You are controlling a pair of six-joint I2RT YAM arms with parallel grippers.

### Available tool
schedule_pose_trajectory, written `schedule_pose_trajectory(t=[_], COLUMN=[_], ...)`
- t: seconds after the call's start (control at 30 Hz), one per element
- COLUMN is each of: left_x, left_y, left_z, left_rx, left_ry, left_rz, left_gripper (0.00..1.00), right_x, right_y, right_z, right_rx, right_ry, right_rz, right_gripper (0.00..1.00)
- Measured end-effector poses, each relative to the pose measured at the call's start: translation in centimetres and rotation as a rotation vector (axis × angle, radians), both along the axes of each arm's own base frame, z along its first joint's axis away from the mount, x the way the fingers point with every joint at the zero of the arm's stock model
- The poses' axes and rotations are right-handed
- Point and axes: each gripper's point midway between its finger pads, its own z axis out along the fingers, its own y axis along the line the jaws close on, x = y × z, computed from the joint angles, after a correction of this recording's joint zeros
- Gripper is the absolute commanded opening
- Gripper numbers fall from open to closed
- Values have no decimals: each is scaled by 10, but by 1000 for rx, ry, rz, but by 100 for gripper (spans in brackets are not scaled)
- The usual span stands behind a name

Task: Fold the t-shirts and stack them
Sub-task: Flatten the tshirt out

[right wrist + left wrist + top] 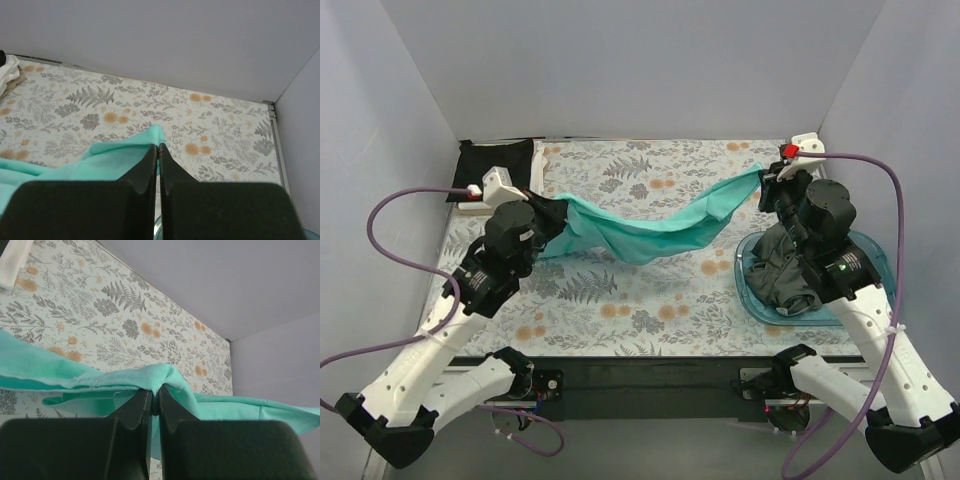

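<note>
The teal t-shirt [650, 232] hangs stretched in the air between both grippers, sagging in the middle above the floral tablecloth [620, 290]. My left gripper [556, 208] is shut on its left edge; in the left wrist view the teal cloth [125, 377] bunches over the closed gripper [155, 392]. My right gripper [766, 180] is shut on its right corner; in the right wrist view the cloth [115, 157] peaks at the gripper [159, 146]. A dark grey t-shirt [790, 270] lies crumpled in the blue tray [880, 262]. A black t-shirt [492, 165] lies folded at the far left.
White cloth [480, 207] lies beside the black shirt at the left edge, partly hidden by my left arm; it also shows in the left wrist view [15, 262]. Grey walls enclose the table on three sides.
</note>
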Motion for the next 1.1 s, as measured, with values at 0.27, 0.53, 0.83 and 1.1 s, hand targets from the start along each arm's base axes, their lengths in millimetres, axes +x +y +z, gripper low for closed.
schedule_pose_trajectory(t=[0.27,0.53,0.83,1.1], left_x=[25,-15,-17,-29], left_y=[-33,-44,-45,-48], left_z=[-144,-244,-231,-223], left_rx=[147,175,138,103], left_ry=[349,625,589,601], left_rz=[-36,-147,-157,-196], left_gripper=[0,28,34,67], right_x=[10,9,10,10], right_y=[-5,-18,-18,-17], right_z=[-97,-182,-182,-185], right_rx=[-51,-126,-112,-116], right_ry=[207,414,415,424], right_rz=[-74,-165,-168,-169], right_gripper=[1,1,1,1])
